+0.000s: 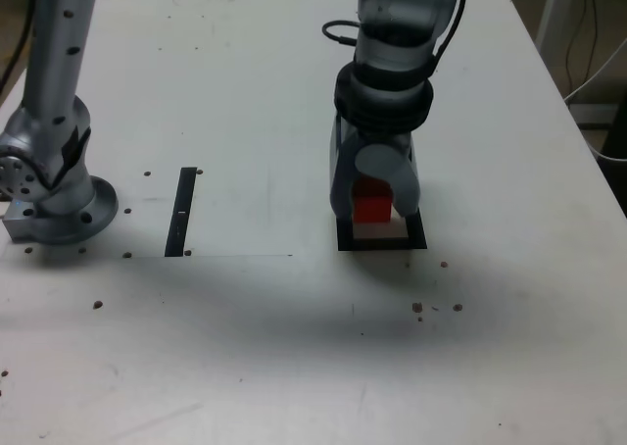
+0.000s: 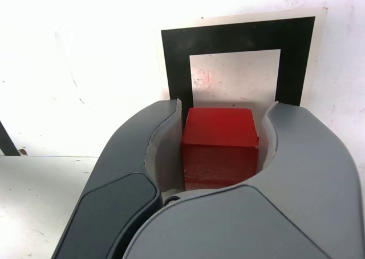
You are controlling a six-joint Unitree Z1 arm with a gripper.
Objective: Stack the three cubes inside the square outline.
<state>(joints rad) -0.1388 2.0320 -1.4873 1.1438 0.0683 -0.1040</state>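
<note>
The red cube [image 2: 220, 148] is a small block of one plain colour, with straight edges and flat faces. It sits between the two fingers of the gripper [image 2: 214, 139], and its top face is darker than the side face. In the exterior view it shows below the gripper's body, between the fingertips.

The square outline [image 2: 236, 37] is a thick black frame with a pale centre, and it lies flat. In the exterior view, its lower side is seen just below the gripper.
</note>
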